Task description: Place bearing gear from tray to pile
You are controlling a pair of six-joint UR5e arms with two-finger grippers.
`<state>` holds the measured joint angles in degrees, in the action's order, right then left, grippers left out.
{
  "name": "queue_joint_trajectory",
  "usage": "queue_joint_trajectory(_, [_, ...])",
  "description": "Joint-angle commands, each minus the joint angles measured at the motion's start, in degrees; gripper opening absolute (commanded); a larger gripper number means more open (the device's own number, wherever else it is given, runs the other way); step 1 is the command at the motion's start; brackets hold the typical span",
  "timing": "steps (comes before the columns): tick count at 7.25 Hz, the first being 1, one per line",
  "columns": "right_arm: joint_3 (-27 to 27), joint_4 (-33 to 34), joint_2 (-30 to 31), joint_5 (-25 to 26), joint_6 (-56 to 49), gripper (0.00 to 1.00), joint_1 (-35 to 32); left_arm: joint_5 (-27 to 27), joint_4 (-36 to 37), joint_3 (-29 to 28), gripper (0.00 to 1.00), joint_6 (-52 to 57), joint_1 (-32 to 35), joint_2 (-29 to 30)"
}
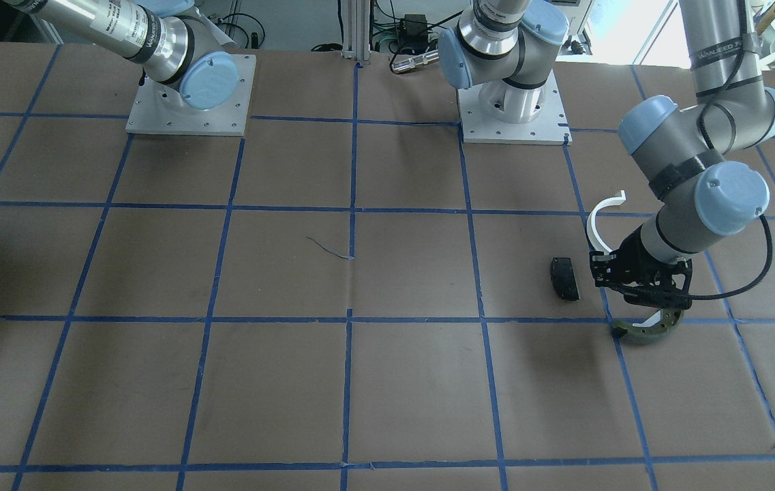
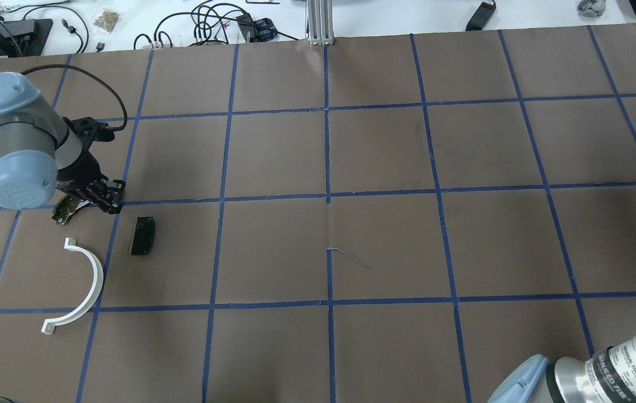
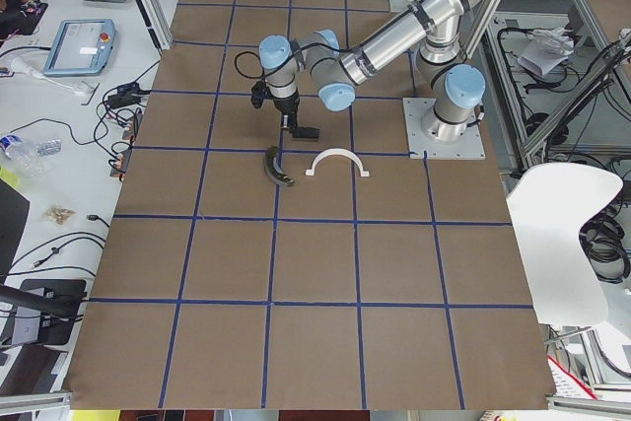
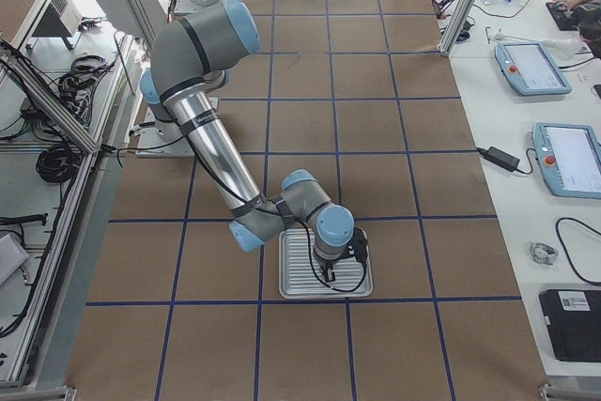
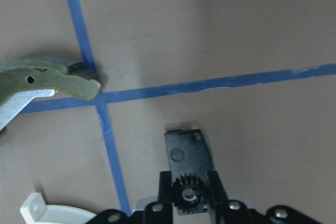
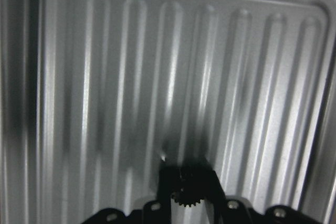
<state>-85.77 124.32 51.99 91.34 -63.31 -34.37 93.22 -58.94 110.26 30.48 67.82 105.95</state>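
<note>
The pile lies at the table's left end: a white curved half-ring [image 2: 91,280], a small black pad [image 2: 142,235] and an olive-green brake shoe [image 2: 66,208]. My left gripper [image 2: 111,198] hangs low between the shoe and the pad, fingers close together; the pad [image 5: 186,150] lies just ahead of them. My right gripper [image 6: 186,174] hovers low over the ribbed metal tray [image 6: 105,77], fingers close together. A small black toothed wheel shows between the fingers in both wrist views. I cannot tell whether either is the bearing gear. The tray floor looks bare otherwise.
The brown paper table carries a blue tape grid. Two arm base plates [image 1: 189,109] stand along the robot's side. Cables and devices [image 2: 211,22] lie beyond the far edge. The tray [image 4: 300,274] sits at the table's right end, far from the pile.
</note>
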Motion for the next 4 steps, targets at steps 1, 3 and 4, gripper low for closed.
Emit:
queue_joint_trajectory(1, [0.0,-0.2,0.4,0.4,0.1,0.07,0.0,-0.5,4.6,-0.1,0.01,1.8,-1.2,3.9])
queue_joint_trajectory(3, [-0.1,-4.0,3.0,2.4,3.3,0.07,-0.8,-0.7,4.4,1.4,0.01,1.4,-0.9,4.2])
queue_joint_trajectory(4, [-0.4,-7.8,5.4,2.1,6.9,0.07,-3.3,-0.7,4.5,1.8,0.01,1.3,-0.8,4.1])
